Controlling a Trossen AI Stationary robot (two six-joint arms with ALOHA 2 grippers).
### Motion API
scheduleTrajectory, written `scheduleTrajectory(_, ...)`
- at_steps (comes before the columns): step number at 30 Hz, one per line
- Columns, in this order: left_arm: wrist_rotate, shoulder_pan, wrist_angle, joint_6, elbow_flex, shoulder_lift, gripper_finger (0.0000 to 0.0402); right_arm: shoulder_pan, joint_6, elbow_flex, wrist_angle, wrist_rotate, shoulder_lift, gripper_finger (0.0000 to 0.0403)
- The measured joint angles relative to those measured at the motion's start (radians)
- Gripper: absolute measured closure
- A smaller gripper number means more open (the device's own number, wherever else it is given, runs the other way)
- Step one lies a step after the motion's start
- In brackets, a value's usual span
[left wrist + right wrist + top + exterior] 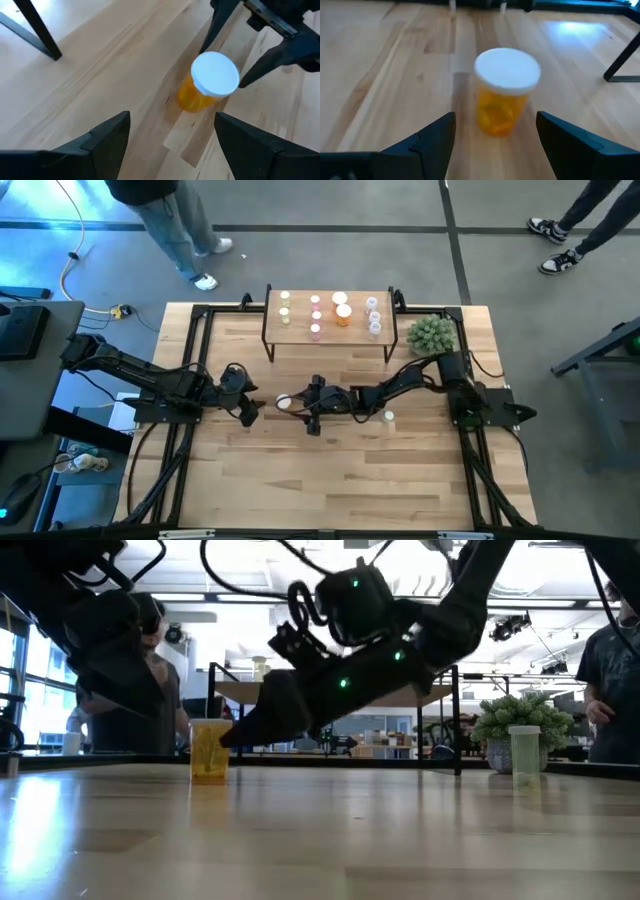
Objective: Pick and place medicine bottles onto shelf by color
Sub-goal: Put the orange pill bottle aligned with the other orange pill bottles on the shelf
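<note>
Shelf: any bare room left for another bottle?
The shelf is bare along its front edge and in front of the two bottles at its left end. Bottles crowd the middle and right, around the orange one. On the table, the yellow bottle sits between the left end effector and right end effector.

You had bare tabletop (340, 480) on the near side; the orange bottle (284, 402) stood hemmed between the left hand (254, 407) and right hand (300, 408), both spread wide.

One camera looks straight down on the whole counter (340, 480); one sits level at its surface. Both wrist cameras close in on the same orange bottle (202, 90) mid-counter.
</note>
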Motion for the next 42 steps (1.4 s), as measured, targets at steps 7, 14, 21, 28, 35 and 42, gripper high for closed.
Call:
scheduleTrajectory(7, -0.014, 0.029, 0.000, -0.010, 0.000, 0.048, 0.0122, -0.021, -0.034, 0.016, 0.098, -0.035, 0.080, 0.0135)
scheduleTrajectory(14, -0.036, 0.050, -0.001, 0.001, 0.000, 0.053, 0.0122, -0.027, -0.047, 0.084, 0.103, -0.074, 0.135, 0.0135)
scheduleTrajectory(21, -0.033, 0.053, -0.002, 0.002, 0.000, 0.053, 0.0122, -0.029, -0.059, 0.150, 0.054, -0.078, 0.167, 0.0135)
scheduleTrajectory(28, -0.032, 0.053, -0.002, 0.020, 0.000, 0.053, 0.0122, -0.029, -0.054, 0.150, 0.051, -0.052, 0.168, 0.0159)
scheduleTrajectory(35, -0.025, 0.053, -0.002, 0.020, 0.000, 0.053, 0.0122, -0.029, -0.043, 0.149, 0.051, -0.051, 0.168, 0.0207)
scheduleTrajectory(42, -0.024, 0.053, -0.002, 0.020, 0.000, 0.053, 0.0122, -0.029, -0.046, 0.149, 0.051, -0.051, 0.168, 0.0232)
